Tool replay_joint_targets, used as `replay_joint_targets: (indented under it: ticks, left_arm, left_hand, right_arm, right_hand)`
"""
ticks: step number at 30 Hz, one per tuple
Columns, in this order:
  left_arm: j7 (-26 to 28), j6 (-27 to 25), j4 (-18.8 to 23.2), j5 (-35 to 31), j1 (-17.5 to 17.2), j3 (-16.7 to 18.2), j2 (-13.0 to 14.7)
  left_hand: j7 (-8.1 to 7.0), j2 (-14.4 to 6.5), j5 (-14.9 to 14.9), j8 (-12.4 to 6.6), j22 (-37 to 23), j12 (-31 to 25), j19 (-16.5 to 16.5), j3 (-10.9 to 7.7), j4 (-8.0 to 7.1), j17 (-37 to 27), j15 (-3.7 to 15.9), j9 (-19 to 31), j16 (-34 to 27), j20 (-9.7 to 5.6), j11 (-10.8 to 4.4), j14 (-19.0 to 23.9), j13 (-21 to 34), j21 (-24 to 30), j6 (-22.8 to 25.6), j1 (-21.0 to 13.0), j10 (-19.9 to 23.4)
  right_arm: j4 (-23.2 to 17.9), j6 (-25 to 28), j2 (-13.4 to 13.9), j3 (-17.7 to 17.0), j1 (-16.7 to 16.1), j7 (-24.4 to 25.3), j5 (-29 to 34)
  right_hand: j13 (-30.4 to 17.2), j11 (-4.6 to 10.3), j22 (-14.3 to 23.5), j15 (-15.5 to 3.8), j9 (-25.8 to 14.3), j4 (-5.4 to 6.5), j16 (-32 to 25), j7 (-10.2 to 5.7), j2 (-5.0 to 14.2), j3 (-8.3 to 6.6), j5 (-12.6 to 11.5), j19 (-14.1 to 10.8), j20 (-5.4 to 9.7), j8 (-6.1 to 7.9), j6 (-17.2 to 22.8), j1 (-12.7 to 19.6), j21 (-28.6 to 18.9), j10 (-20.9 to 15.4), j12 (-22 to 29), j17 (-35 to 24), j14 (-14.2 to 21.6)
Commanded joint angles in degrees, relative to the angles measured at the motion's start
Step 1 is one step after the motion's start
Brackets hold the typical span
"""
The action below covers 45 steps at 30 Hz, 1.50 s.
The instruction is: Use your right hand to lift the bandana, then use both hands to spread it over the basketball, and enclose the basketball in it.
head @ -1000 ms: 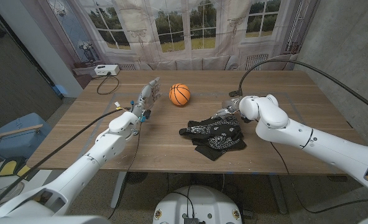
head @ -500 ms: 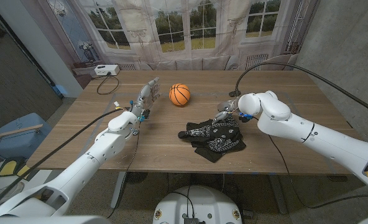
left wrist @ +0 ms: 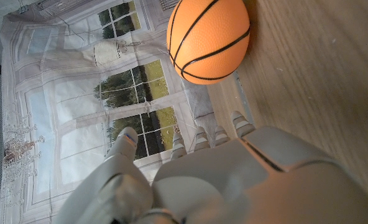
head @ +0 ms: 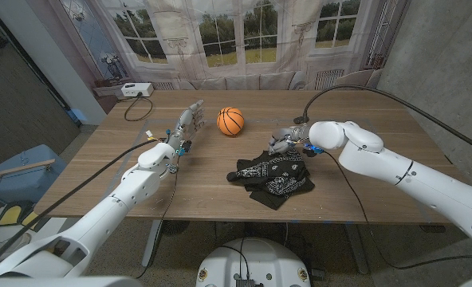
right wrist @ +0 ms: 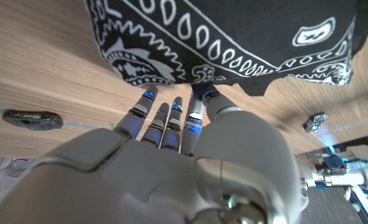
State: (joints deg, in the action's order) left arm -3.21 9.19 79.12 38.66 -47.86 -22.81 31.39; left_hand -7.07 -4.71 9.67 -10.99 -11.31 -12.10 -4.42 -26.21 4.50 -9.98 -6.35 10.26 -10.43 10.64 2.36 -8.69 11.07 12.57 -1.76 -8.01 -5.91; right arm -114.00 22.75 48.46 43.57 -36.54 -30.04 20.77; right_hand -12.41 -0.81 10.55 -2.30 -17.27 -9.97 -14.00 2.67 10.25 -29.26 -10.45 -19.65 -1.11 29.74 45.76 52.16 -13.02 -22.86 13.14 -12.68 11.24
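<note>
Wooden tabletop: bandana crumpled at 5 o'clock of basketball; your right hand, thumb and forefinger together, reaches its edge for the lift.

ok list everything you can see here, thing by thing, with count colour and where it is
basketball: one, orange with black lines, far middle of the table, apart from both hands
bandana: one, black with white paisley print, crumpled on the table near the middle, right of centre
table: one, brown wood, under everything
white box: one, white, far left corner of the table, a black cable running from it
backdrop: one, printed with windows and trees, behind the table
left hand: one, grey, fingers apart, holding nothing, left of the basketball
right hand: one, grey, at the bandana's far edge, fingertips by the cloth; grip not clear
</note>
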Motion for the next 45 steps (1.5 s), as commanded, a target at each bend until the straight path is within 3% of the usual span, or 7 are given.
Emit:
replay_joint_targets:
  ticks: [1,10,14,21,30,45]
  left_arm:
    - [-0.5,-0.2,-0.9,0.2,0.5,-0.1,-0.3]
    - [1.7,-3.7,2.2,-1.8,0.7,-1.0,1.7]
    - [3.7,-7.9,5.5,-3.8,1.1,-1.9,3.8]
    - [4.6,-13.1,9.7,-6.6,2.3,-3.5,6.5]
    - [3.3,-12.0,9.9,-6.6,2.2,-3.7,6.3]
    - [3.5,-12.2,12.1,-9.0,2.2,-4.9,6.9]
  left_hand:
    - [-0.3,-0.1,0.5,0.32,-0.3,0.1,0.2,0.04,0.02,-0.3,0.06,0.1,-0.2,0.31,-0.09,-0.3,0.1,0.4,0.0,0.5,-0.4]
    - [-0.62,0.0,0.4,0.55,-0.3,0.2,0.1,-0.05,0.28,-0.3,0.22,0.1,-0.1,0.11,-0.45,-0.5,0.1,0.4,-0.7,0.3,-0.9]
    - [-0.89,0.3,0.5,0.66,-0.2,0.5,-0.1,-0.46,1.44,-0.2,-0.12,0.2,0.1,0.25,-0.46,-1.1,0.1,0.3,-2.1,-1.0,-1.9]
    - [0.24,1.2,0.5,-0.15,-0.2,0.4,-0.6,-0.77,3.15,-0.3,-0.48,0.3,0.2,0.8,-0.19,-1.9,0.3,0.0,-1.3,-2.9,-2.5]
    - [1.5,2.0,0.5,-0.93,-0.2,0.1,-0.8,-0.89,4.24,-0.3,-0.73,0.4,0.0,1.06,-0.02,-1.9,0.4,0.0,0.5,-4.3,-2.0]
    - [1.14,2.8,0.5,-1.89,-0.3,-0.7,-0.5,-0.9,4.81,-0.3,-0.75,0.5,-0.3,1.35,-0.04,-1.2,0.4,0.1,3.7,-5.6,-0.4]
  right_arm:
    - [3.1,-8.9,-0.3,-5.7,-6.0,16.0,-7.1]
    - [7.5,-18.9,-3.4,-9.9,-11.6,32.5,-9.4]
    - [9.6,-21.8,-5.7,-11.3,-13.1,38.8,-9.6]
    - [13.0,-23.9,-9.8,-13.0,-14.3,48.8,-8.6]
    - [12.3,-23.4,-10.8,-15.8,-15.0,54.3,-8.2]
    - [6.2,-21.4,-8.9,-24.7,-17.2,55.9,-15.0]
  right_hand:
    - [-0.3,0.99,0.2,-1.84,-0.7,1.04,-0.7,-0.94,0.66,0.14,0.0,-0.3,1.16,0.74,0.4,1.7,-0.4,-1.1,0.3,-0.6,1.0]
    - [-0.5,1.77,0.3,-2.81,-1.9,2.46,-1.5,-2.03,0.62,1.34,-0.2,-0.9,1.69,1.87,0.6,1.7,-0.8,-1.5,0.2,-1.4,1.6]
    - [-0.6,1.77,0.3,-2.95,-2.2,2.71,-1.7,-2.21,0.54,1.65,-0.3,-1.2,1.62,2.21,0.7,1.7,-0.9,-1.8,0.2,-1.5,1.8]
    - [-0.7,2.72,0.4,-3.36,-3.1,3.32,-2.0,-3.32,0.3,2.64,-0.6,-0.7,1.74,3.15,1.0,1.6,-0.8,-1.9,0.1,-2.1,1.5]
    - [-0.8,3.84,0.5,-4.69,-4.2,4.37,-2.8,-3.96,0.36,3.9,-0.9,-0.7,2.27,4.18,0.8,1.1,-0.9,-3.1,0.4,-2.8,2.2]
    - [-1.1,4.25,0.6,-4.97,-5.6,4.85,-3.6,-4.48,0.35,5.03,-1.4,-1.5,2.59,5.49,0.8,1.3,-1.4,-3.4,0.2,-3.7,2.4]
